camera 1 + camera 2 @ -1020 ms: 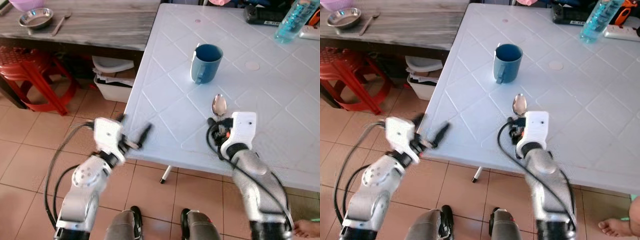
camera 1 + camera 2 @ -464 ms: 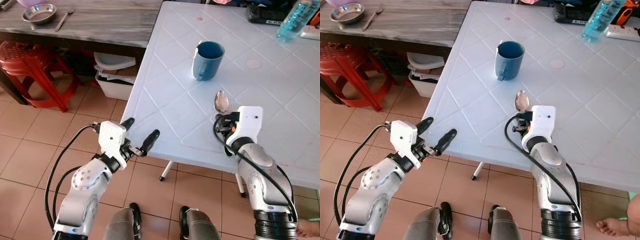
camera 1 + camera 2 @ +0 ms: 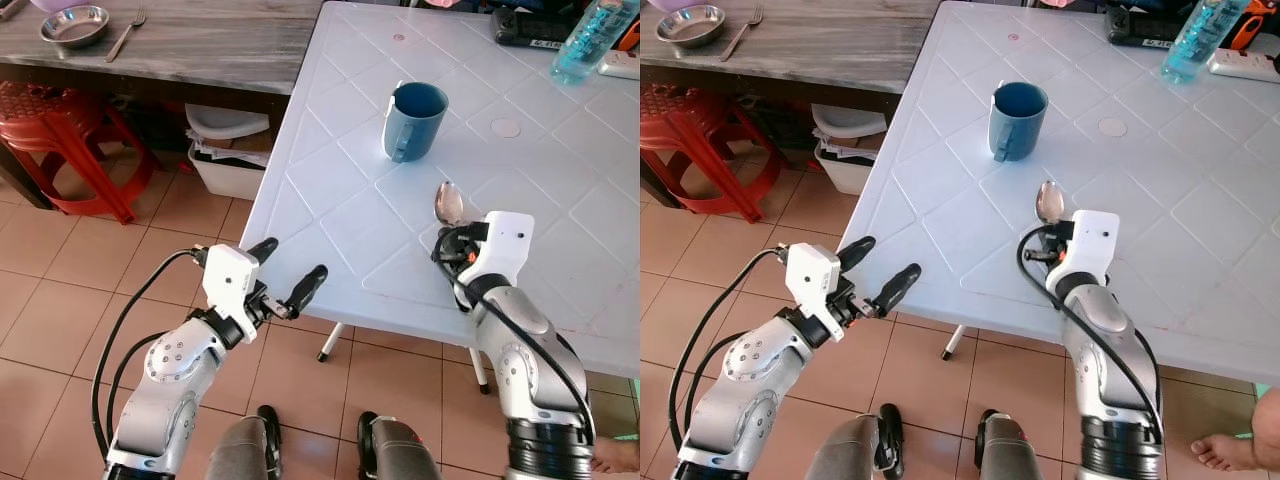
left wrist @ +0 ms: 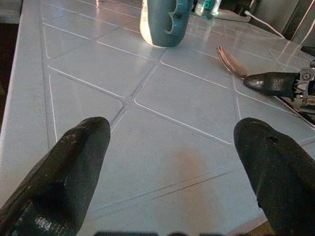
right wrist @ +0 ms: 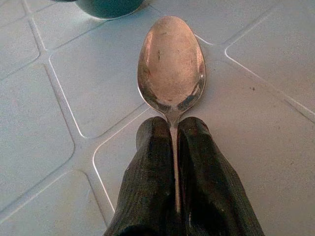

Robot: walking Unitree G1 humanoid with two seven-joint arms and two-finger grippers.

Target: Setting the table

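A metal spoon (image 3: 445, 203) lies low over the white table (image 3: 330, 220), bowl pointing toward the blue mug (image 3: 412, 121). My right gripper (image 3: 447, 245) is shut on the spoon's handle; in the right wrist view the two fingers (image 5: 147, 196) pinch the thin handle just behind the spoon bowl (image 5: 171, 64). My left gripper (image 3: 291, 272) is open at the table's near left edge, holding nothing. In the left wrist view its fingertips (image 4: 74, 162) frame the tabletop, with the mug (image 4: 164, 19) and the spoon (image 4: 230, 61) ahead.
A wooden side table (image 3: 200, 40) to the left carries a steel bowl (image 3: 74, 22) and a fork (image 3: 124, 33). A red stool (image 3: 60, 140) and a white bin (image 3: 232, 150) stand under it. A blue bottle (image 3: 592, 38) and a black device (image 3: 535, 28) sit at the table's far right.
The left gripper has shifted slightly at the table's edge and steadied, open. The right gripper stays shut on the spoon, shifted slightly right.
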